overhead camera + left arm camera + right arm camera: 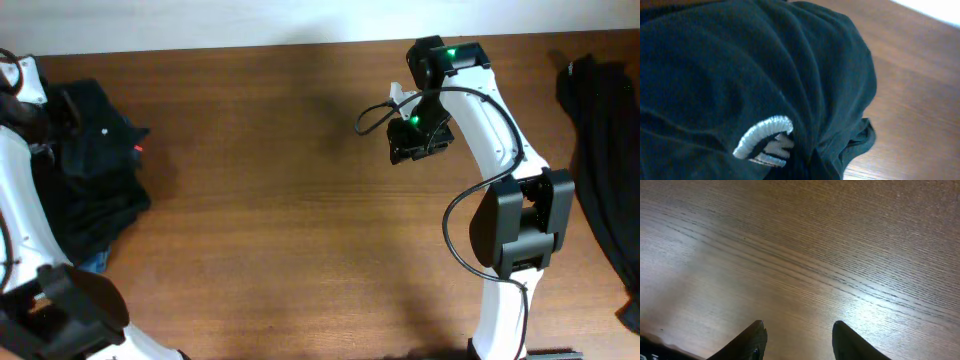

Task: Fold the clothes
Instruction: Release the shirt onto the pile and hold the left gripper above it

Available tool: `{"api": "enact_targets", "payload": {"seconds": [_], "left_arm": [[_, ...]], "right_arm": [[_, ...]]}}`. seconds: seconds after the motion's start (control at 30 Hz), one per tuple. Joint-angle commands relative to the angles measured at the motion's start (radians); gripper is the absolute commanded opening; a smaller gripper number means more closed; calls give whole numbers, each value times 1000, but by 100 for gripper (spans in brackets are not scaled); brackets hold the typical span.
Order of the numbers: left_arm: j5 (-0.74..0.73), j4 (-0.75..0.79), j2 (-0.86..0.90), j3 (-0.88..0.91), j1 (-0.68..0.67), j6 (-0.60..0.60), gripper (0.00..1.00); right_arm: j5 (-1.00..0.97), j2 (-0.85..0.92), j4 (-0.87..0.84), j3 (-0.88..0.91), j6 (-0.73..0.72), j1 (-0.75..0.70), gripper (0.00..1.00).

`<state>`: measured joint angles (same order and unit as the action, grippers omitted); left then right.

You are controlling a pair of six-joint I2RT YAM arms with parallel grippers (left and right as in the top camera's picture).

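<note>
A black shirt (95,175) lies crumpled in a heap at the table's far left. Up close in the left wrist view, its folds (765,65) fill the picture, with a small white logo (765,142) low down. The pleats gather toward the bottom middle, where my left gripper (48,108) is shut on the cloth; its fingers are hidden by the fabric. A second black garment (600,150) hangs along the right edge. My right gripper (800,326) hovers open over bare wood, holding nothing, near the table's far middle (420,140).
The wooden table (280,220) stretches between the two arms. A bit of blue (92,262) peeks out beneath the left heap. The right arm's base (439,359) stands at the front right, its cable looping beside it.
</note>
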<state>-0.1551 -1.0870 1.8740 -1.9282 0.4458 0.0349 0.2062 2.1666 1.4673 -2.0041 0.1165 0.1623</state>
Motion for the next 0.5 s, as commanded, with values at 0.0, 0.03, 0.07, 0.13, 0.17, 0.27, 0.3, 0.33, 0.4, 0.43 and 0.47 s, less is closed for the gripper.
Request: {"api": "enact_targets", "payload": {"seconds": [0.0,0.03,0.07,0.13,0.17,0.27,0.3,0.33,0.4,0.43,0.47], "left_arm": [[114,7,22,-19,20,20,0],[132,7,23,-19,24,20,1],[146,6,25,-19,30,20,1],[153,6,34,-17,45,20,0],[153,6,41,-17,52,20,0],[156,6,75,-16,81,20,1],[156,6,81,-16,89,20,1],[156,6,90,-16,94,20,1],[156,6,114,-16,121,20,1],[156,6,121,-16,127,20,1],[156,6,125,-16,134,20,1]], "right_arm": [[-8,-13,6,5,6,0,48],[-8,-13,6,5,6,0,48],[-8,-13,6,5,6,0,48],[-8,-13,8,5,6,0,48],[-8,-13,10,5,6,0,48],[-8,-13,20,5,6,0,48],[-8,-13,21,5,6,0,48],[-8,-13,21,5,6,0,48],[-8,-13,21,5,6,0,48],[-8,-13,21,5,6,0,48],[-8,-13,21,5,6,0,48]]}}
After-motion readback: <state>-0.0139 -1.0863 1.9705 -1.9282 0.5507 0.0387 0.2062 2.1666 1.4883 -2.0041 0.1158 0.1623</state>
